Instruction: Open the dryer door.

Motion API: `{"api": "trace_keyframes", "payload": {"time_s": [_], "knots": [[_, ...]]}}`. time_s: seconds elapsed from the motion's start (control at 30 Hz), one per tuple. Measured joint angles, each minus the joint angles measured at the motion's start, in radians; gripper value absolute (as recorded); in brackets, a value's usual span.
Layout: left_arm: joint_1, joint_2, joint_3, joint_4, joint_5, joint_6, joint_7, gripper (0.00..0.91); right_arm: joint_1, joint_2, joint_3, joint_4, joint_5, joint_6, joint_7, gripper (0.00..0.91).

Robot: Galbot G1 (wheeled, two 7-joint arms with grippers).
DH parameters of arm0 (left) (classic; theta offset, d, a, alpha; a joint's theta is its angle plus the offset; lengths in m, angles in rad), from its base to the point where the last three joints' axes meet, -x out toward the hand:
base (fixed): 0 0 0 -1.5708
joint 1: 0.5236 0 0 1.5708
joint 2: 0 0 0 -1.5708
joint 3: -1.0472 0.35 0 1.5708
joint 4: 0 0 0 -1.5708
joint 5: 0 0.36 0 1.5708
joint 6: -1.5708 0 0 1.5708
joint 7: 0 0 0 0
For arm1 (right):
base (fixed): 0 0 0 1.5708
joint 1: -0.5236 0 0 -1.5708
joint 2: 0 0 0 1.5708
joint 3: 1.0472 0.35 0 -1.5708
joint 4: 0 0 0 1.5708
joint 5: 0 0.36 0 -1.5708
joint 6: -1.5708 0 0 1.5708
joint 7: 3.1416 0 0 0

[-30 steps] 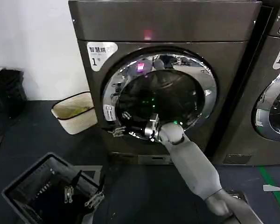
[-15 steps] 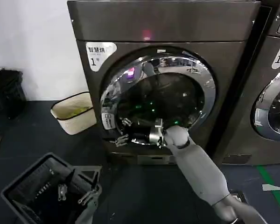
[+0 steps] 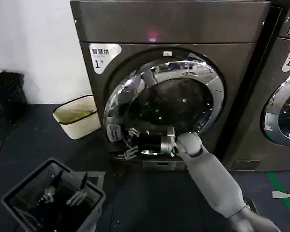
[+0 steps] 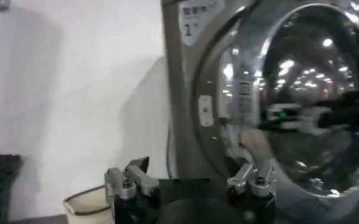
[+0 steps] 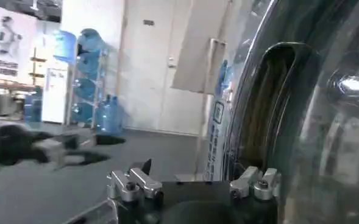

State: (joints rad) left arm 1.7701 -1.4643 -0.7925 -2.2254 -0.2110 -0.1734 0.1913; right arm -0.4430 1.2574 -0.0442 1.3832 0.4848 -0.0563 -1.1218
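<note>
One right hand (image 3: 131, 143) hooks dryer door (image 3: 183, 92) edge (ajar).

A laundry area inside a robot test space: two grey front-loading machines (image 3: 169, 82) stand side by side on dark flooring, each numbered by a sticker (image 3: 105, 55). Stacked blue water jugs (image 5: 85, 79) and a robot poster (image 5: 8, 42) line the room behind.
</note>
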Motion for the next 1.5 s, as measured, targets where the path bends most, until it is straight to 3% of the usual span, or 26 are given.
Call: {"api": "trace_keyframes", "payload": {"time_s": [0.87,1.5], "knots": [[-0.187,0.218,-0.042,0.163,-0.310,-0.032,0.158,0.907,-0.157,-0.135,0.113,0.211,0.067,-0.054,-0.253,0.907],[-0.346,0.439,0.074,0.337,-0.601,-0.071,0.324,0.907,-0.284,-0.198,0.203,0.321,0.152,-0.073,-0.334,0.907]]}}
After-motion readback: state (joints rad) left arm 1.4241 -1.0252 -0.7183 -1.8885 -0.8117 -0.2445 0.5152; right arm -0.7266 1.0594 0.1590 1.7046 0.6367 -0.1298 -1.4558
